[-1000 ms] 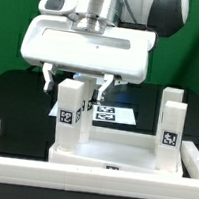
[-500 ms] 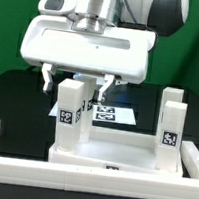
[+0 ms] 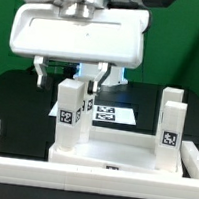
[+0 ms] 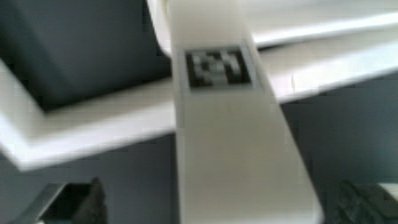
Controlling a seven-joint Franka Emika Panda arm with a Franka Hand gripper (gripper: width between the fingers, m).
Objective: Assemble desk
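In the exterior view the desk top [image 3: 116, 150] lies upside down on the dark surface [image 3: 18, 93] near the front border rail [image 3: 88, 177], with four legs standing up from it: two legs [image 3: 69, 114] toward the exterior view's left, under the arm, and two legs [image 3: 169, 124] toward the exterior view's right. The marker board [image 3: 111, 115] lies flat behind them. The tool [image 3: 72, 79] hangs just above a left leg with its fingers spread wide, one on each side of the leg's top, and it has hold of nothing. In the wrist view that same leg [image 4: 222, 120] runs long and blurred through the middle, its square tag [image 4: 217, 66] facing the camera, and the two dark fingertips [image 4: 68, 200] sit well out to either side, clear of it. To do this step well, I judge the tool should pull straight up along the leg's axis so neither finger knocks the seated leg askew. Compared with a second ago, the arm has risen and shifted toward the exterior view's left, the fingers now higher on the leg; leg and top have not moved.
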